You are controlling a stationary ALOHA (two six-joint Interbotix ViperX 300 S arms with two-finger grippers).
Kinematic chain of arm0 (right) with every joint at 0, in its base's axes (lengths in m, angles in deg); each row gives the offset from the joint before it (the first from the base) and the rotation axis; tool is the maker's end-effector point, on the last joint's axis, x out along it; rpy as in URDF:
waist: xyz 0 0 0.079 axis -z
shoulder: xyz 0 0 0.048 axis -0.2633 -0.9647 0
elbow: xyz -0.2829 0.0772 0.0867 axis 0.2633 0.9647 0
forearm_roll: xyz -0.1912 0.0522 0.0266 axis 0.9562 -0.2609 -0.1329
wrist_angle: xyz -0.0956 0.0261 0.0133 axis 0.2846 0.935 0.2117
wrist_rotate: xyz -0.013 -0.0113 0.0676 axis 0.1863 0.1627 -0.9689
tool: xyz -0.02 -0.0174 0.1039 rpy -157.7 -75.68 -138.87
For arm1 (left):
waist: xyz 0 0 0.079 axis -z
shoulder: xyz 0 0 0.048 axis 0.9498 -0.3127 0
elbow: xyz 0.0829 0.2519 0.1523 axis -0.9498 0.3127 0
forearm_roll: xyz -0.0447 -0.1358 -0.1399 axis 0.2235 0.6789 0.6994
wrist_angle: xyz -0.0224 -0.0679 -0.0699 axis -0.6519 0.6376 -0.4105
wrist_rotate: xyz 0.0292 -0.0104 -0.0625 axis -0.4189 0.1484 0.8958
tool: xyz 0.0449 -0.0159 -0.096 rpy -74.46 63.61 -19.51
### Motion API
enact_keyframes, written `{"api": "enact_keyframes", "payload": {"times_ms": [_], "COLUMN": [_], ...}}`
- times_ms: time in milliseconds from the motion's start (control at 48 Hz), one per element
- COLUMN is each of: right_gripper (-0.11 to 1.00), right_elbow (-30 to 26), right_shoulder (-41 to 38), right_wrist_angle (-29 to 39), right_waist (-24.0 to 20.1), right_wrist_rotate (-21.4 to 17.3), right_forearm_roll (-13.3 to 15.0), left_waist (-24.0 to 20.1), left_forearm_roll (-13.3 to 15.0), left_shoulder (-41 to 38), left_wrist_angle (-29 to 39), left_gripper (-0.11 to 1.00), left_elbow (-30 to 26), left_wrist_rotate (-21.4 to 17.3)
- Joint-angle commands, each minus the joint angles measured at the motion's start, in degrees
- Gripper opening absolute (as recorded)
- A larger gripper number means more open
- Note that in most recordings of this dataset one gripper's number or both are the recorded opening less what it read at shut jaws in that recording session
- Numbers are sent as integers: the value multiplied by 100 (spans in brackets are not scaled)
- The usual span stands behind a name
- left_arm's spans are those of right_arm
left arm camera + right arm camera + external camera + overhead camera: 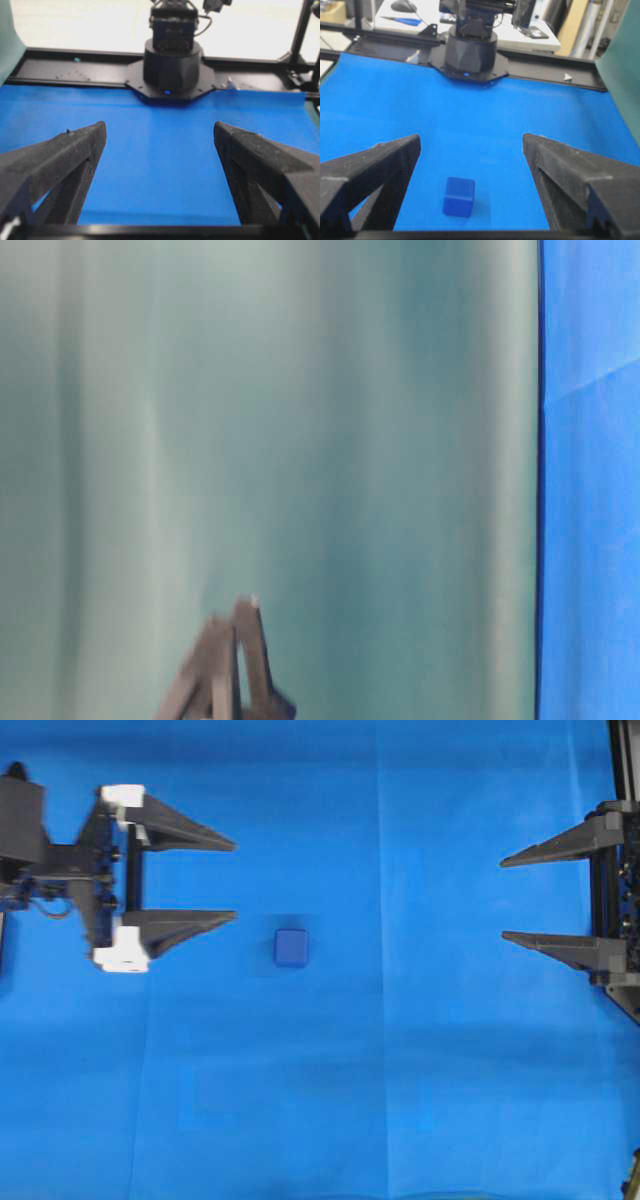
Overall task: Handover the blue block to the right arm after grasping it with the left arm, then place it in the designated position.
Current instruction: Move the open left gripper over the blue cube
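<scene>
- Blue cloth [400, 1100] covers the whole counter; creases run across it, nothing but a blue block lies on it that I can see.
- Left arm [40, 850], white brackets at the claw base, sits at the left edge of the overhead view. Left claw [235, 880] is released, jaws spread wide, tips pointing toward the middle.
- Right arm [615, 900] parked at the right edge. Right claw [503, 898] likewise released and wide, holding nothing, well apart from the block.
- Blue block [291, 947] rests flat on the cloth near centre, just beyond the left claw's tips and a little below its lower finger line, so it is not yet between the jaws.
- Step in hand, as I judge it: the left-arm approach. I would shift the claw sideways until the block sits centred in the gap, come down with the tips straddling it, then clench on two opposite flat faces. I would grip low on the tips, so the upper part stays free for the right claw to take.
- Hidden or poor: the left wrist view shows only cloth and the opposite arm's base [171, 60]; the block is out of its sight. The table-level view is mostly a blurred teal backdrop [270, 440]. No marked placement spot is visible anywhere.
</scene>
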Motion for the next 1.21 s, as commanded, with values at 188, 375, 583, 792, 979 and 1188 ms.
{"api": "enact_keyframes", "payload": {"times_ms": [188,375,583,792,979,1188], "right_gripper": [98,98,98,98,98,98], "right_elbow": [-185,-193,-211,-220,-229,-229], "right_shoulder": [-53,-62,-62,-62,-79,-88], "right_wrist_angle": [-105,-97,-97,-105,-97,-97], "right_waist": [0,0,0,0,0,0], "right_wrist_rotate": [0,0,0,0,9,9], "right_forearm_roll": [-18,-9,-9,-9,-9,-9], "left_waist": [9,0,9,62,114,211], "left_forearm_roll": [-9,0,18,18,18,18], "left_shoulder": [-756,-853,-835,-914,-1046,-1336], "left_wrist_angle": [237,571,1213,3208,5115,6759], "left_gripper": [92,91,91,91,91,91], "left_elbow": [-958,-1099,-1230,-1863,-2663,-3577], "left_wrist_rotate": [-62,-44,70,149,149,132]}}
